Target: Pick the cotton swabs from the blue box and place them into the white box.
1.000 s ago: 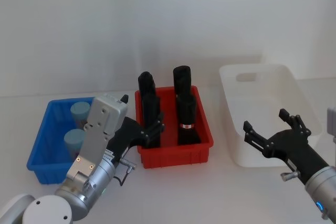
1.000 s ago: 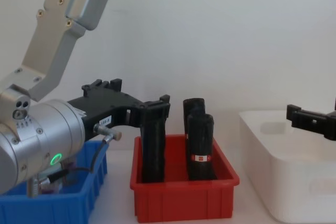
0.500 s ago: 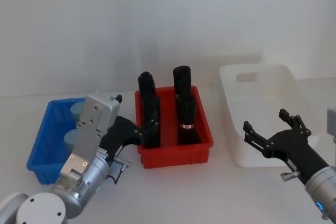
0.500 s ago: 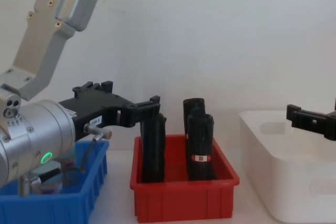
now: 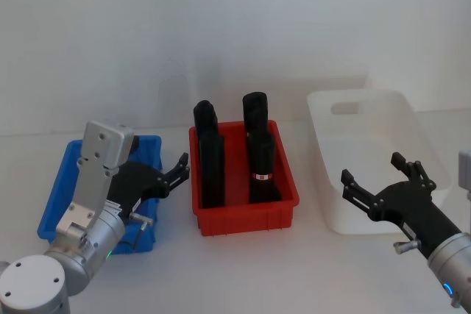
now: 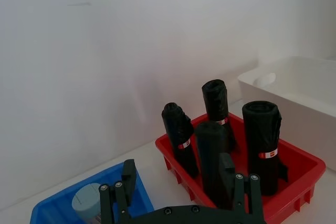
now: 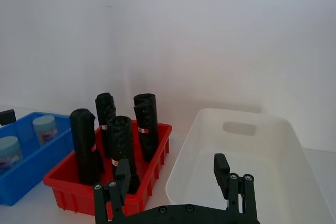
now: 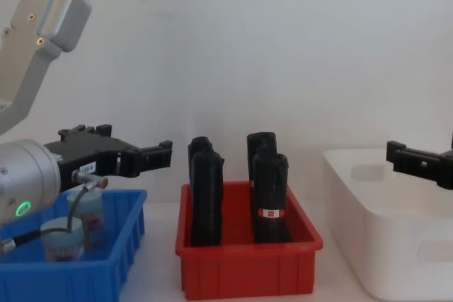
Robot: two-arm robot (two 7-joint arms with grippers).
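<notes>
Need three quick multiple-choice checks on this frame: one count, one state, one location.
1. How many black rolls stand in the red bin?
A. two
B. four
C. six

2. The right tool, near the front of the white box, is:
A. open and empty
B. shut on a tub
C. shut on a black roll

3. Where is the left tool?
A. above the blue box
B. inside the white box
C. down in the red bin

Answers:
1 B: the head and left wrist views both show four upright rolls.
2 A: it is spread wide with nothing in it.
3 A: it hangs over the blue box's right side, open, pointing toward the red bin.
</notes>
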